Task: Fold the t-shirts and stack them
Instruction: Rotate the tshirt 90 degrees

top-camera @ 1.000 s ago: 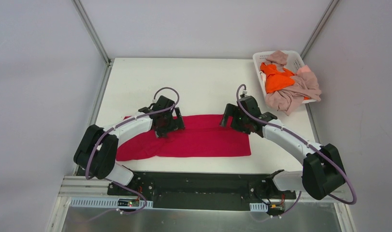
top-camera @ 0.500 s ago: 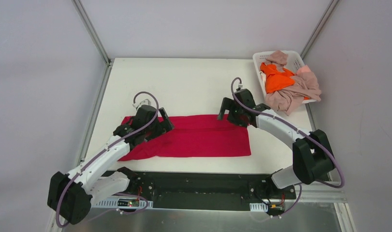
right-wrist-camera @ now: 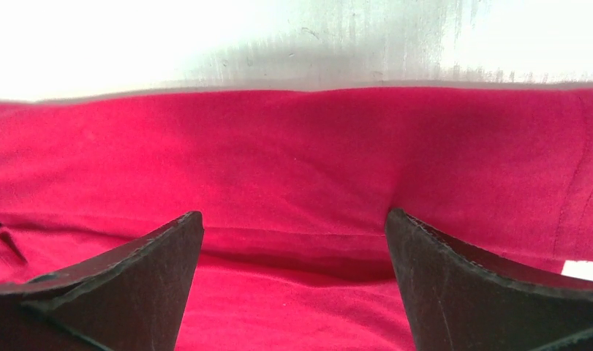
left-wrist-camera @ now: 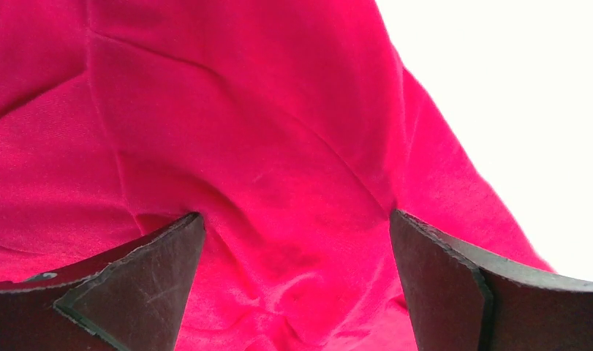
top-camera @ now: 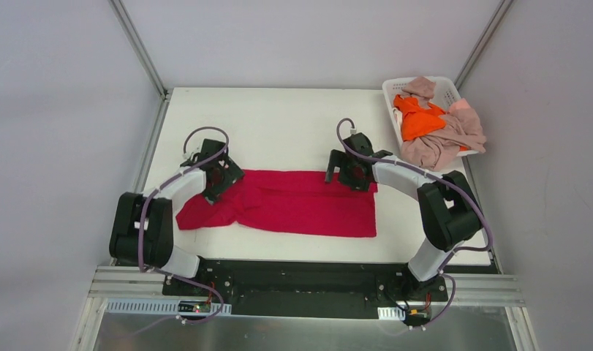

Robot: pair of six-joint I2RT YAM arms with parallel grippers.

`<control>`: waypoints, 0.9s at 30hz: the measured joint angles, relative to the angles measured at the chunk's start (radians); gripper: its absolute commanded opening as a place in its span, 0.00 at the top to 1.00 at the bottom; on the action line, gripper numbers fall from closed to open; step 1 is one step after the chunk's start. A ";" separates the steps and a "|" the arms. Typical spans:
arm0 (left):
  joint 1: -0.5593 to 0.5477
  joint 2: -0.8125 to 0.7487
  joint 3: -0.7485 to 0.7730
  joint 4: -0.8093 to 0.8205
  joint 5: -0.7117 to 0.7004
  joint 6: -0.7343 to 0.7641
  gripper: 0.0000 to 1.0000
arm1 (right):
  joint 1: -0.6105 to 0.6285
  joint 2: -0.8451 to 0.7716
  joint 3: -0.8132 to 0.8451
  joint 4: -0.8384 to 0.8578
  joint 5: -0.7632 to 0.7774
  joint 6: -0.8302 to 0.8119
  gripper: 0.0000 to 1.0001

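1. The left jaws are spread wide. In the left wrist view their two dark fingers (left-wrist-camera: 132, 285) sit at the bottom left and bottom right of the frame. The crimson-red t-shirt (left-wrist-camera: 278, 146) fills the gap between them, creased and rumpled, and nothing is pinched. The white counter (left-wrist-camera: 512, 88) shows at the upper right.
2. The right jaws are spread just as wide, holding nothing. Their fingers (right-wrist-camera: 125, 285) take the bottom corners of the right wrist view. The red cloth (right-wrist-camera: 293, 161) runs as a flat band across the middle, with a fold line just above the tips and pale counter (right-wrist-camera: 205, 36) along the top.
3. In the top view, the left jaws sit at the upper left corner of the crimson-red t-shirt (top-camera: 300, 208) and the right jaws at its upper right corner. Whether the tips press the cloth I cannot tell.
4. The shirt lies as a long folded band across the centre of the frame on the counter (top-camera: 278, 124). Its left end is rumpled and its right end is square.
5. The left arm (top-camera: 180, 183) curves in from the lower left, the right arm (top-camera: 403, 175) from the lower right.
6. At the upper right, well apart from the red shirt, a white basket (top-camera: 443, 86) holds an orange t-shirt (top-camera: 417, 121). Pink-beige t-shirts (top-camera: 439, 146) spill over its lower rim.
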 measured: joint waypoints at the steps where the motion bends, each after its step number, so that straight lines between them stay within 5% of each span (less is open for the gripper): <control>1: 0.009 0.044 0.038 0.004 0.000 0.001 0.01 | 0.000 0.000 0.000 0.000 0.000 -0.001 0.01; 6: 0.022 0.248 0.236 0.040 -0.006 0.017 0.01 | -0.002 -0.028 -0.042 0.026 -0.028 0.001 0.01; 13: 0.032 0.699 0.819 0.067 0.133 0.064 0.01 | 0.025 -0.128 -0.149 0.019 -0.105 0.040 0.01; 22: -0.001 1.215 1.590 0.064 0.406 0.010 0.01 | 0.319 -0.114 -0.160 0.057 -0.281 0.079 0.01; 27: -0.052 1.338 1.765 0.096 0.438 -0.058 0.01 | 0.393 -0.050 -0.102 0.087 -0.308 0.101 0.01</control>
